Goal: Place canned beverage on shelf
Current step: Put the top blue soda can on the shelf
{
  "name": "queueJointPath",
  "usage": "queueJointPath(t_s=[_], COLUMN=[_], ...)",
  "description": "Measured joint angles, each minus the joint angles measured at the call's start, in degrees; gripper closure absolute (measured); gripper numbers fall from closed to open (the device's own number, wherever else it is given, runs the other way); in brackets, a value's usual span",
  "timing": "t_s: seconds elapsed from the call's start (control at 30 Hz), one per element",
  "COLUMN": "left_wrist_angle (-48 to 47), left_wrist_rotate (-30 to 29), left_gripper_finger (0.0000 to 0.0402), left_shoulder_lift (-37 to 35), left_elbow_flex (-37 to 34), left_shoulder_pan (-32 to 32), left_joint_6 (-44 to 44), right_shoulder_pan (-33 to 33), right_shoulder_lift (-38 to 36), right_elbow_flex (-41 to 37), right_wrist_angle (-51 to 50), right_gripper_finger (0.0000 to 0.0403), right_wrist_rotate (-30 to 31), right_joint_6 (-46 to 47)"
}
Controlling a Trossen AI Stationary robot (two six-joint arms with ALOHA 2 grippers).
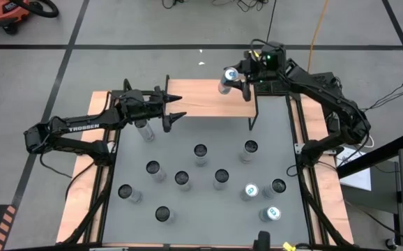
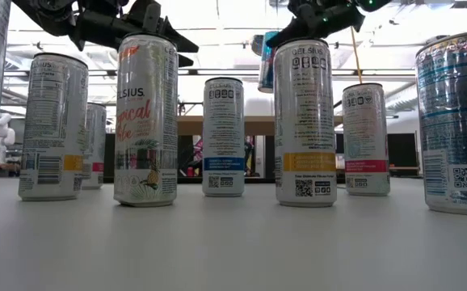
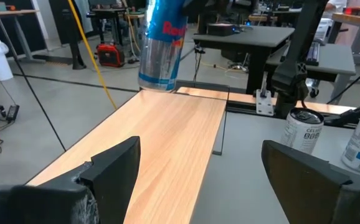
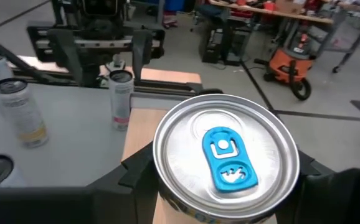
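Right gripper (image 1: pixel 233 75) clamps the silver-blue beverage can with the blue tab (image 1: pixel 227 74) above the light wood plank shelf's (image 1: pixel 194 97) one o'clock corner. Lower it straight, keeping it upright, and release only once seated. Left gripper (image 1: pixel 175 106) waits open at nine o'clock.

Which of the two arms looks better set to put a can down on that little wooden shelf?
The right one. Its pincer already grips a can above the shelf. The left pincer is open and empty at the shelf's other end.
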Motion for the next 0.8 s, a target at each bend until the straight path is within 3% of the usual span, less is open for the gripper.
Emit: queueJointPath(t_s=[0.2, 0.5, 0.7, 0.8], left_wrist_angle=[0.01, -0.49, -1.13, -1.26], left_wrist_rotate=[0.0, 0.0, 0.0, -0.01], left_gripper_finger=[0.0072, 0.0072, 0.0072, 0.0072], left_shoulder_lift=[0.0, 0.35, 0.35, 0.35], left_elbow_flex=[0.0, -0.02, -0.02, -0.02], left_shoulder_pan=[0.0, -0.12, -0.44, -0.44], left_joint_6=[-0.13, -0.52, -0.55, -0.55], right_shoulder_pan=[-4.65, -10.49, -14.13, -15.16], right_shoulder_lift=[0.65, 4.41, 6.03, 6.1], right_elbow_flex=[0.01, 0.01, 0.0, 0.01], right_wrist_angle=[-3.52, -3.37, -3.37, -3.78], right_gripper_finger=[0.0216, 0.0216, 0.0216, 0.0216], right_wrist_rotate=[-4.68, -4.9, -11.03, -11.27], right_joint_6=[-3.85, -4.01, -5.04, -5.1])
